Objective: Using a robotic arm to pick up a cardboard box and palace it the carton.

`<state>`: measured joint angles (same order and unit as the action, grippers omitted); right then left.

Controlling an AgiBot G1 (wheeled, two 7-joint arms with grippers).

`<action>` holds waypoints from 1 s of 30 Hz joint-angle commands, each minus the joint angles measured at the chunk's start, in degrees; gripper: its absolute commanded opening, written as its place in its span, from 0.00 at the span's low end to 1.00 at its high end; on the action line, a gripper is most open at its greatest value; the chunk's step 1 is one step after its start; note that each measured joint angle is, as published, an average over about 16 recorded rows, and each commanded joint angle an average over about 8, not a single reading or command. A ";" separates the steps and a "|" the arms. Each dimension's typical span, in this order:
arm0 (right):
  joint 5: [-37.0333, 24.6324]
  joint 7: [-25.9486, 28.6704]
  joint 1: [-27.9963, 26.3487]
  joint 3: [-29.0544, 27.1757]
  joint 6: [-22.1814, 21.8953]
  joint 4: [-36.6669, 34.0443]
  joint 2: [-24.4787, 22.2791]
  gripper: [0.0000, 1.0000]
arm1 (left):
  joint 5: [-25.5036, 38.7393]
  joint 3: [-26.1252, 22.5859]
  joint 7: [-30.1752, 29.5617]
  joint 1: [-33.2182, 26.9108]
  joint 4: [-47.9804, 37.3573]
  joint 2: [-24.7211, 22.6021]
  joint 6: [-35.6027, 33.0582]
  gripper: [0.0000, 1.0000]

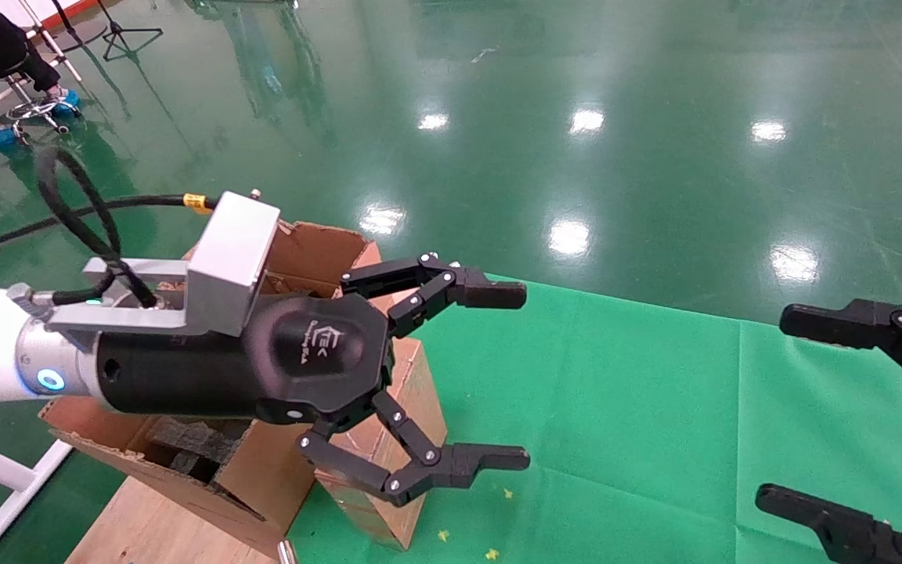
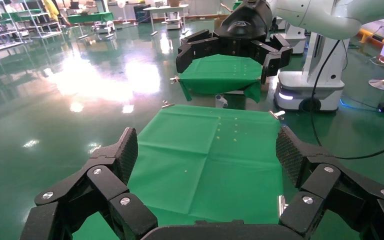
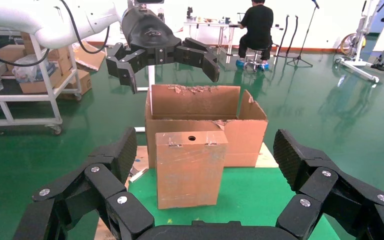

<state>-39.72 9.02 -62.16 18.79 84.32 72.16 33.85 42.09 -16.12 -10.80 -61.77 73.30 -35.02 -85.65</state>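
The cardboard box (image 1: 420,392) stands upright on the green cloth, right in front of the carton. In the right wrist view the cardboard box (image 3: 190,167) shows taped faces and a round hole near its top. The carton (image 1: 318,247) has torn flaps and dark foam (image 1: 193,450) inside, and it also shows in the right wrist view (image 3: 242,132). The robotic arm's left gripper (image 1: 525,376) is open and empty, and hovers above the box and the carton. It also shows in the right wrist view (image 3: 170,70). My right gripper (image 1: 772,407) is open and empty over the cloth, facing the box.
The green cloth (image 1: 654,407) covers the table. A wooden board (image 1: 146,525) lies under the carton. A seated person (image 3: 257,25) and a cart of boxes (image 3: 30,75) stand far off on the green floor. Another robot base (image 2: 310,95) stands beyond the table.
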 commanded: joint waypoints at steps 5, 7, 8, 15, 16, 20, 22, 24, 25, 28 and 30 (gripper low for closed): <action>0.00 0.00 0.00 0.00 0.00 0.00 0.00 1.00 | 0.00 0.00 0.00 0.00 0.00 0.00 0.00 1.00; 0.00 0.00 0.00 0.00 0.00 0.00 0.00 1.00 | 0.00 0.00 0.00 0.00 0.00 0.00 0.00 1.00; 0.00 0.00 0.00 0.00 0.00 0.00 0.00 1.00 | 0.00 0.00 0.00 0.00 0.00 0.00 0.00 1.00; 0.00 0.00 0.00 0.00 0.00 0.00 0.00 0.76 | 0.00 0.01 0.01 0.03 0.04 0.01 0.00 1.00; 0.00 0.00 0.00 0.00 0.00 0.00 0.00 0.63 | 0.08 -0.01 0.01 0.02 0.05 0.05 0.00 1.00; 0.00 0.00 0.00 0.00 0.00 0.00 0.00 0.14 | 2.33 -0.71 -0.55 -0.67 0.72 0.76 0.32 1.00; 0.00 0.00 0.00 0.00 0.00 0.00 0.00 0.03 | 5.16 -1.64 -1.68 -1.84 1.48 1.41 0.81 1.00; 0.00 0.00 0.00 0.00 0.00 0.00 0.00 0.00 | 8.88 -2.91 -3.53 -3.67 2.36 2.03 1.48 1.00; 0.00 0.00 0.00 0.01 0.00 0.00 0.00 0.00 | 10.84 -3.59 -4.61 -4.77 2.79 2.26 1.82 1.00; 0.00 0.00 0.00 0.01 0.00 -0.01 0.00 0.00 | 15.88 -5.47 -7.58 -8.14 3.64 2.44 2.28 1.00; 0.00 -0.01 0.00 0.01 0.00 -0.01 0.00 0.00 | 17.61 -6.43 -8.95 -10.22 4.02 2.23 2.11 1.00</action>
<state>-39.72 9.02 -62.16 18.79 84.31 72.15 33.84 57.87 -21.95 -18.47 -71.06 77.01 -33.01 -84.05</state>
